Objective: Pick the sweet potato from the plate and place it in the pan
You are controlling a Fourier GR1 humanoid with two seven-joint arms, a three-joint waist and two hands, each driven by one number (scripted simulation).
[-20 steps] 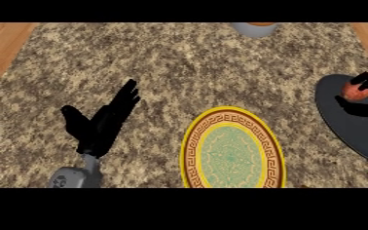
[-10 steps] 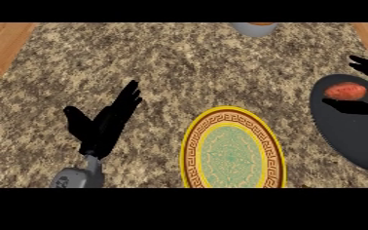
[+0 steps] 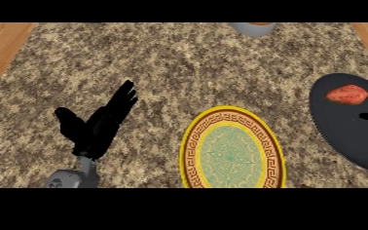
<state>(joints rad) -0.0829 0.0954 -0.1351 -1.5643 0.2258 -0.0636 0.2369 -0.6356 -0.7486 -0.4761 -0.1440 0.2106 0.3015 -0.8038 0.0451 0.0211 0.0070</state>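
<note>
Speckled brown granite desk fills the frame. At the right edge, the dark round pan now holds the reddish-orange sweet potato, lying alone where a second ago the right hand covered it; that hand has left view but for a fingertip over the pan. The yellow-rimmed patterned plate, lower centre, is bare. The black left hand, lower left, rests with fingers straight. The task looks done.

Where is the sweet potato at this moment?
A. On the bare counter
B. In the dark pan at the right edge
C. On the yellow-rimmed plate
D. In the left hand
B: the sweet potato lies inside the pan, while the plate holds nothing.
</note>
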